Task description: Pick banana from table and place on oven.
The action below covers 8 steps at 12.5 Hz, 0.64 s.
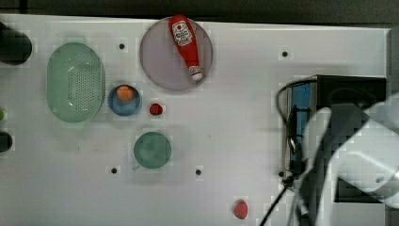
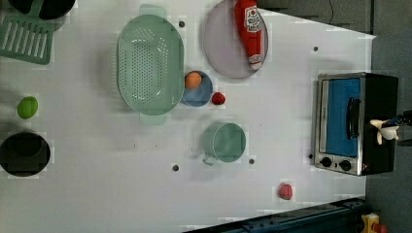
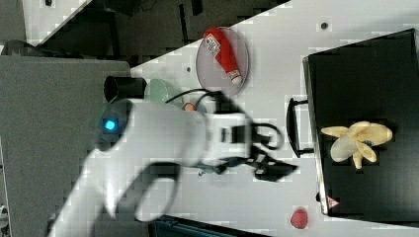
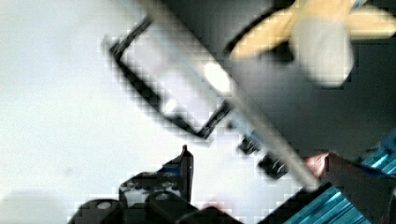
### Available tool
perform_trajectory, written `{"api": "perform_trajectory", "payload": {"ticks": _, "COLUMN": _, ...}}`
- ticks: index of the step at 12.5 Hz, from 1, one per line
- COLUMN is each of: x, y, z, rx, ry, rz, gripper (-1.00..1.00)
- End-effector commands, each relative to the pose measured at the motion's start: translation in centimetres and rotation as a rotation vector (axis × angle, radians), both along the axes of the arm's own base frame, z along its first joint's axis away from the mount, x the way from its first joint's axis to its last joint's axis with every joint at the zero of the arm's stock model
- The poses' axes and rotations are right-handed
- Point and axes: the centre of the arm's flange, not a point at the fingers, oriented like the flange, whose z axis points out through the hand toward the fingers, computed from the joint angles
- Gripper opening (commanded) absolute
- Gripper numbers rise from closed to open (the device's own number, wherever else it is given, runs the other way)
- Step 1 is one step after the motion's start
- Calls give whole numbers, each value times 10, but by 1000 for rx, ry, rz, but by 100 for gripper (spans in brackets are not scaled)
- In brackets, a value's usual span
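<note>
Black claw (image 3: 276,170) on the white arm hangs over the flat white desk (image 1: 226,132), just off the front of the boxy black-topped, silver-framed toaster oven (image 3: 365,64), near its door handle; fingers are spread. Nothing seen in the claw. Small pale cream-yellow peeled banana (image 3: 358,140), peel strips splayed, lies on the oven's black top, apart from the claw. Red berry-like piece (image 3: 298,217) sits on desk by the oven's front corner. Farther from the oven: teal mug (image 1: 152,149), blue bowl w/ an orange ball (image 1: 124,100), red ketchup bottle (image 1: 185,42) lying on a round grey plate (image 1: 160,61), mint-green colander (image 1: 75,82) farthest.
</note>
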Motion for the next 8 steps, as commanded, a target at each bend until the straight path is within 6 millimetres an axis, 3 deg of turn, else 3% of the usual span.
{"api": "perform_trajectory", "payload": {"ticks": 1, "x": 60, "y": 148, "z": 112, "rx": -29, "ry": -209, "rz": 133, "gripper": 100}}
{"api": "perform_trajectory", "payload": {"ticks": 3, "x": 63, "y": 217, "z": 151, "rx": -49, "ry": -289, "rz": 25, "gripper": 100}}
{"api": "perform_trajectory", "payload": {"ticks": 5, "x": 54, "y": 272, "z": 168, "rx": -52, "ry": -314, "rz": -62, "gripper": 100}}
{"api": "perform_trajectory", "payload": {"ticks": 6, "x": 49, "y": 288, "z": 173, "rx": -55, "ry": -315, "rz": -86, "gripper": 100}}
{"api": "perform_trajectory", "payload": {"ticks": 8, "x": 37, "y": 296, "z": 175, "rx": -56, "ry": -261, "rz": -88, "gripper": 100}}
